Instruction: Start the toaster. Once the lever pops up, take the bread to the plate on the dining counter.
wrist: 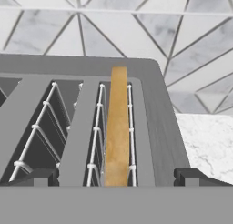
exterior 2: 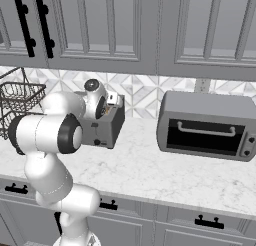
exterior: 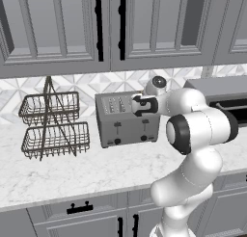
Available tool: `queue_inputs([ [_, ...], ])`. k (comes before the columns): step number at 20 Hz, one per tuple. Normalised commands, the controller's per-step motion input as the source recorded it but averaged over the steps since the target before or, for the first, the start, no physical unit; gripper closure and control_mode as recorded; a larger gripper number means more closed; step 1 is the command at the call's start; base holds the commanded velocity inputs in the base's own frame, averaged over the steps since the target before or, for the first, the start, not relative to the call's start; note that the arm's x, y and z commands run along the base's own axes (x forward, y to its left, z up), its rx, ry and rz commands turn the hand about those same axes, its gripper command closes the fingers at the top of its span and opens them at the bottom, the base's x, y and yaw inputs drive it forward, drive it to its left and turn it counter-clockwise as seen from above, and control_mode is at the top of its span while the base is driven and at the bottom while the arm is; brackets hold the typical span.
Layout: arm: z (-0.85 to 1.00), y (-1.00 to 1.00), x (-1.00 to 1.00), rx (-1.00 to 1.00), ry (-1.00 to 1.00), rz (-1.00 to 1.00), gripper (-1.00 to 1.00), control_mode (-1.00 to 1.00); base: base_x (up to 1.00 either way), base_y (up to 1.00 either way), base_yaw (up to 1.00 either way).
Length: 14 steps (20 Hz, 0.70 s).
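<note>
Bread (wrist: 118, 127) is sitting on edge in the toaster's (exterior: 126, 119) slot, crust poking above the top. Fingers (wrist: 116, 176) are hovering right over that slot, spread fully wide, holding nothing. Toaster is standing on the counter (exterior: 72, 171) by the wire basket rack (exterior: 52, 123). Looks like the pickup is about to happen; grab, lift and carry to the plate are all pending.

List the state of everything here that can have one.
Toaster: upright on the counter, bread in its rightmost slot.
Bread: on edge in the slot, top edge showing.
Gripper: open, above the toaster, holding nothing.
Toaster oven: door closed.
Wire baskets: empty.
Upper cabinets: doors closed.
</note>
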Motion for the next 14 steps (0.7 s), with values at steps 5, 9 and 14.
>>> queue_inputs([
  [5,0.0,0.0,0.03,0.0,0.0,0.0,-1.0,-1.0,0.0,0.0,0.0],
  [9,0.0,0.0,0.01,0.0,0.0,0.0,-1.0,-1.0,0.0,0.0,0.0],
  [14,0.0,0.0,0.0,0.0,0.0,0.0,1.0,-1.0,0.0,0.0,0.0],
])
